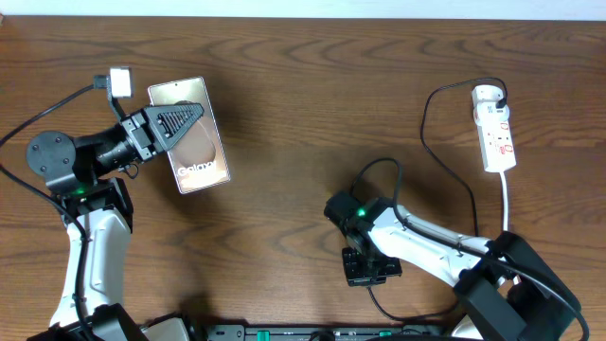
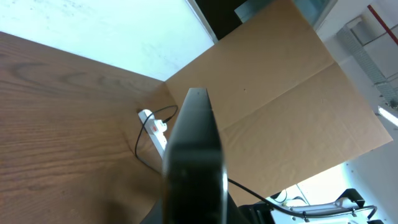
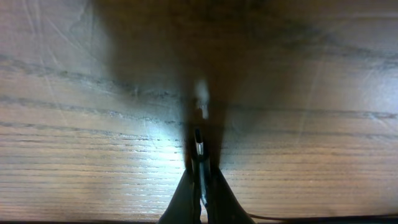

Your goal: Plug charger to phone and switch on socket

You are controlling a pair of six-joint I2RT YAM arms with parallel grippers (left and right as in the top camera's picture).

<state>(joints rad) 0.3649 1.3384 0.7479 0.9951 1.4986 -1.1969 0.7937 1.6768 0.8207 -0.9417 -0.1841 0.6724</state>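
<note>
The phone [image 1: 194,156], a silver slab with white "Galaxy" lettering, is at the left of the table with my left gripper [image 1: 182,121] shut on its upper part. In the left wrist view the phone [image 2: 196,155] shows edge-on as a dark bar running up from the jaws. The white socket [image 1: 494,128] lies at the far right; the socket [image 2: 153,126] also shows far off in that wrist view. From the socket, the thin black charger [image 1: 428,123] loops across to my right gripper [image 1: 369,272]. In the right wrist view, my right gripper [image 3: 199,163] is shut on the charger's plug tip [image 3: 198,140], just above the wood.
A white block [image 1: 120,80] on a black lead is the wrist camera on my left gripper. The socket's white cord [image 1: 506,204] runs toward the right arm's base. A brown cardboard wall [image 2: 280,93] stands beyond the table's right end.
</note>
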